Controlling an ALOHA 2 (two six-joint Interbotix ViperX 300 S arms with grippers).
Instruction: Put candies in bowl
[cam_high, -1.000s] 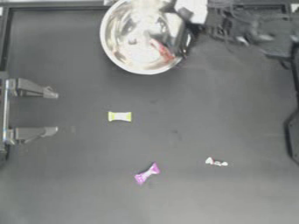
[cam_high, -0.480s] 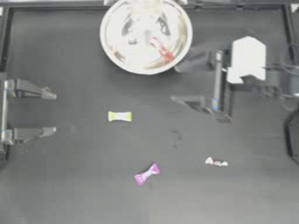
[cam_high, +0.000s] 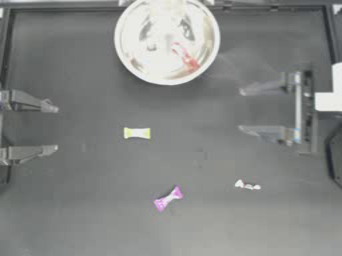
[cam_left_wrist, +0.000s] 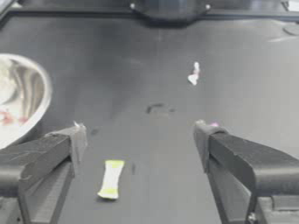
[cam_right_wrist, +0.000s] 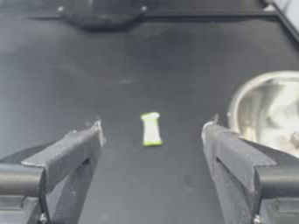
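Observation:
The silver bowl (cam_high: 167, 40) sits at the table's far middle with a red-pink candy (cam_high: 186, 56) inside it. A yellow-green candy (cam_high: 137, 132) lies mid-table. Nearer the front lie a purple-magenta candy (cam_high: 167, 198) and a white red-specked candy (cam_high: 247, 185). My right gripper (cam_high: 252, 111) is open at the right, below and right of the bowl, holding nothing. My left gripper (cam_high: 52, 128) rests open at the left edge. The left wrist view shows the yellow-green candy (cam_left_wrist: 111, 178), the white candy (cam_left_wrist: 194, 73) and the bowl (cam_left_wrist: 23, 103). The right wrist view shows the yellow-green candy (cam_right_wrist: 151, 129) and bowl (cam_right_wrist: 269, 109).
A raised frame (cam_high: 267, 5) runs along the table's far edge. The right arm's white body (cam_high: 330, 90) sits at the right edge.
The right gripper has drawn away from the bowl, moving right and toward the front, leaving the red-pink candy inside. The left arm has drawn back slightly toward the left edge, and the other candies have not moved.

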